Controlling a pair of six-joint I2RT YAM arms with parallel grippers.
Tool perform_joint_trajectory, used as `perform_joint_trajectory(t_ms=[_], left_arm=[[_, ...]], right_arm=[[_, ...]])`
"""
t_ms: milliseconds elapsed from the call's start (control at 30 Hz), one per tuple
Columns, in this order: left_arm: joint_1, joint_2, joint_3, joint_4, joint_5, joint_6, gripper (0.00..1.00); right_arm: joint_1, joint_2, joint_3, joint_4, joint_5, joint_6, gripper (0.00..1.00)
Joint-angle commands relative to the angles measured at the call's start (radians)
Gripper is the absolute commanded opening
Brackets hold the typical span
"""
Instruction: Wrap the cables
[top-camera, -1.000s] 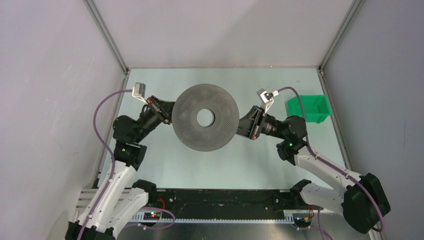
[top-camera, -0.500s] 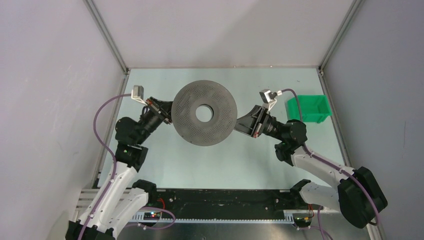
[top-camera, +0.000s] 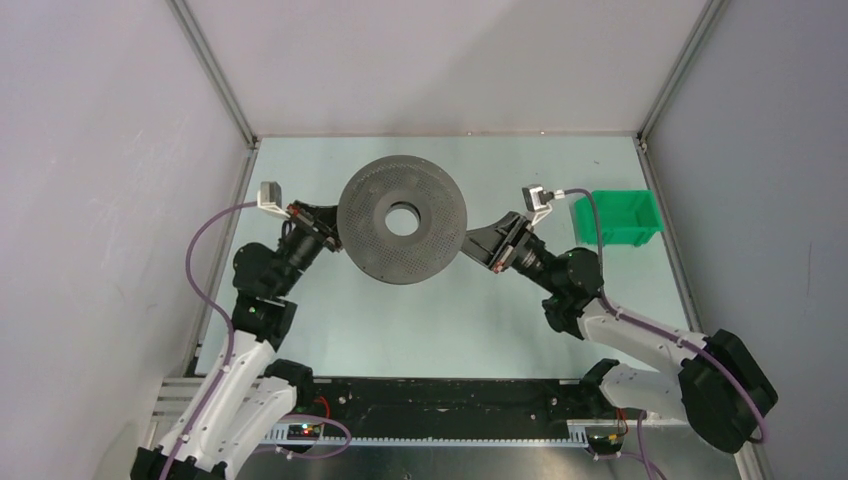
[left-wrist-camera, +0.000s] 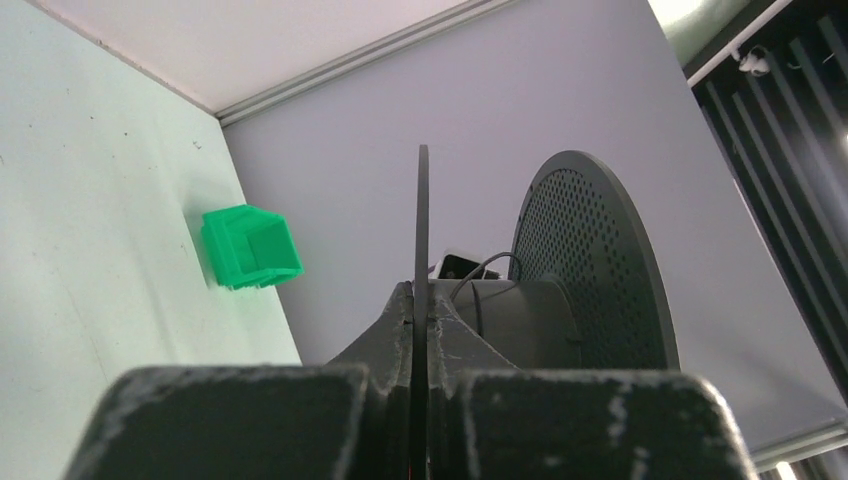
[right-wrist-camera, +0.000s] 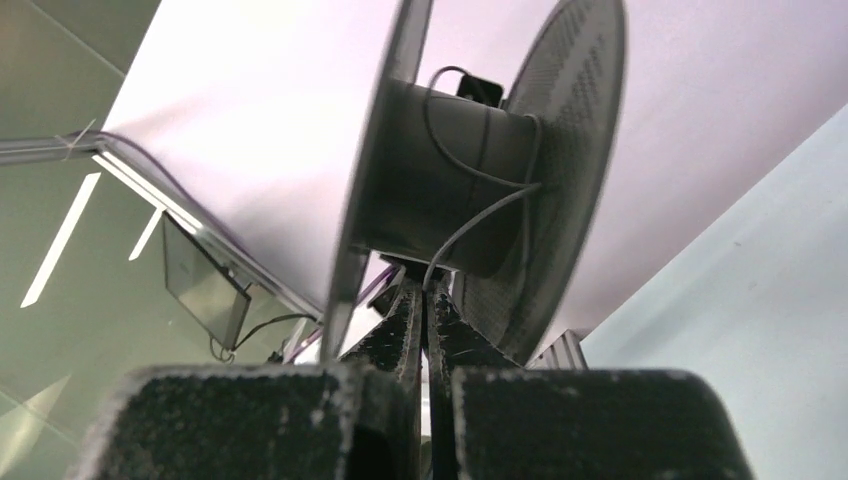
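Observation:
A dark grey perforated spool (top-camera: 372, 235) is held up over the table between both arms. My left gripper (top-camera: 335, 228) is shut on the thin edge of one spool flange (left-wrist-camera: 422, 220), which runs straight between its fingers (left-wrist-camera: 421, 300). The thin cable (right-wrist-camera: 470, 225) loops around the spool's hub (right-wrist-camera: 400, 210) and drops from it into my right gripper (right-wrist-camera: 421, 290), whose jaws are shut on it. In the left wrist view the cable (left-wrist-camera: 480, 272) shows as a small loop on the hub. From above, the upper flange hides the cable, with my right gripper (top-camera: 470, 243) at the spool's right rim.
A green bin (top-camera: 617, 218) sits at the right side of the table, also visible as the green bin (left-wrist-camera: 250, 245) in the left wrist view. Grey walls with metal frame posts enclose the table on three sides.
The spool has shifted slightly left and toward the back wall, carried by the left arm. The right gripper has followed it toward the back wall, still shut on the cable.

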Motion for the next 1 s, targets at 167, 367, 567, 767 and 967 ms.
perform_joint_trajectory(t_ms=[167, 367, 567, 767, 967], left_arm=[[0.006, -0.076, -0.038, 0.078, -0.098, -0.132, 0.00], [0.005, -0.094, -0.052, 0.079, -0.121, -0.132, 0.00], [0.006, -0.094, -0.060, 0.078, -0.137, -0.127, 0.00], [0.006, -0.096, -0.063, 0.082, -0.147, -0.138, 0.00], [0.006, -0.096, -0.066, 0.084, -0.142, -0.140, 0.00]], right_arm=[[0.090, 0.162, -0.009, 0.137, 0.261, -0.080, 0.00], [0.177, 0.233, -0.010, 0.198, 0.402, -0.130, 0.00], [0.225, 0.271, -0.010, 0.218, 0.487, -0.155, 0.00], [0.265, 0.332, -0.009, 0.243, 0.571, -0.135, 0.00], [0.291, 0.344, -0.009, 0.225, 0.663, -0.122, 0.00]])
